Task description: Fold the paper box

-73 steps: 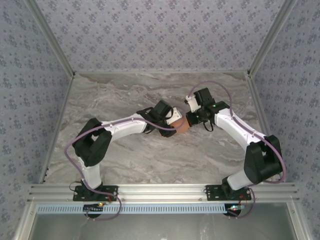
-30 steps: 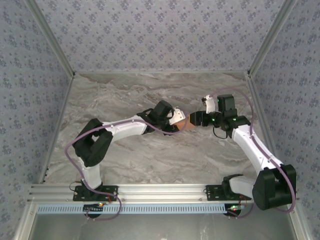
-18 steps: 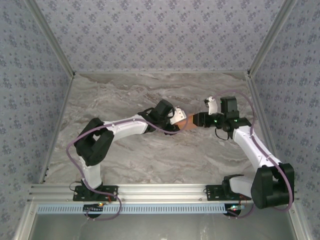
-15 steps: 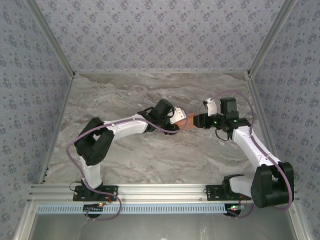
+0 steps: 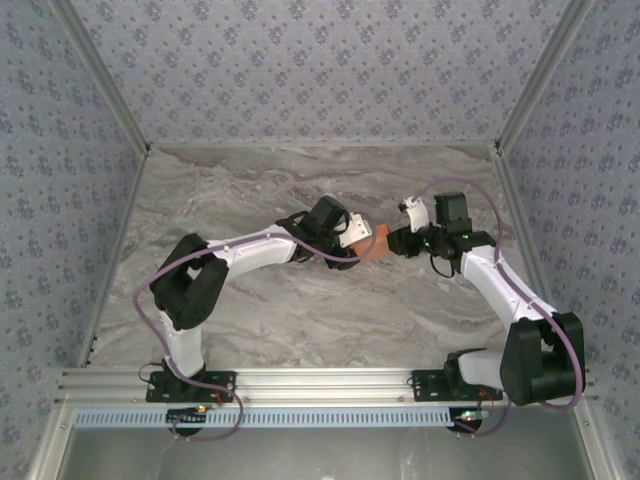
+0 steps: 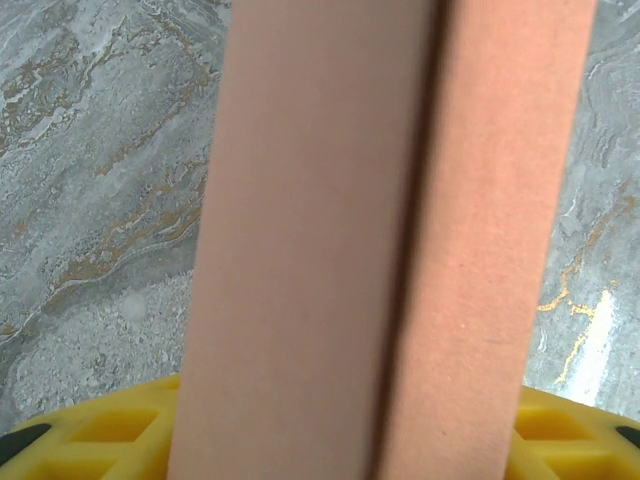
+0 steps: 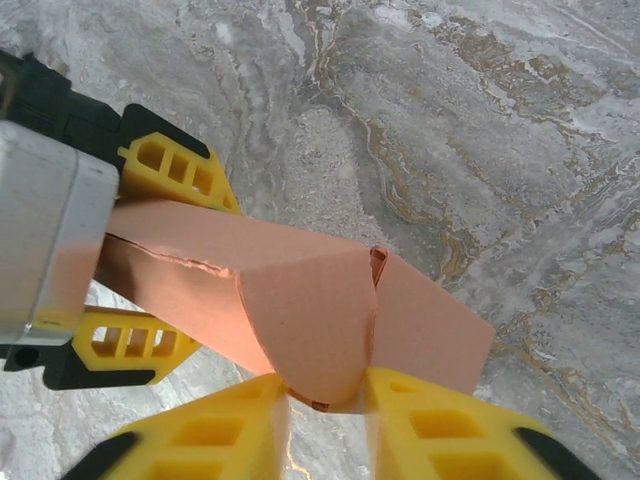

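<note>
The paper box [image 5: 372, 243] is a salmon-orange cardboard piece held above the marble table between the two arms. My left gripper [image 5: 354, 236] is shut on its left end; in the left wrist view the paper box [image 6: 390, 230] covers the middle, with yellow fingers [image 6: 95, 435] at the bottom corners. My right gripper [image 5: 398, 241] meets the box from the right. In the right wrist view a rounded end flap [image 7: 310, 320] of the box sits just beyond my right gripper's [image 7: 327, 410] parted yellow fingers [image 7: 205, 440], and the left arm's fingers [image 7: 175, 165] clamp the far end.
The grey marble table [image 5: 250, 190] stretches around the arms, bounded by patterned walls [image 5: 320, 60] at the back and sides. An aluminium rail [image 5: 320, 380] with both arm bases runs along the near edge.
My right gripper shifted slightly to the right and began to open at the box's right end. The left arm kept its hold and barely moved.
</note>
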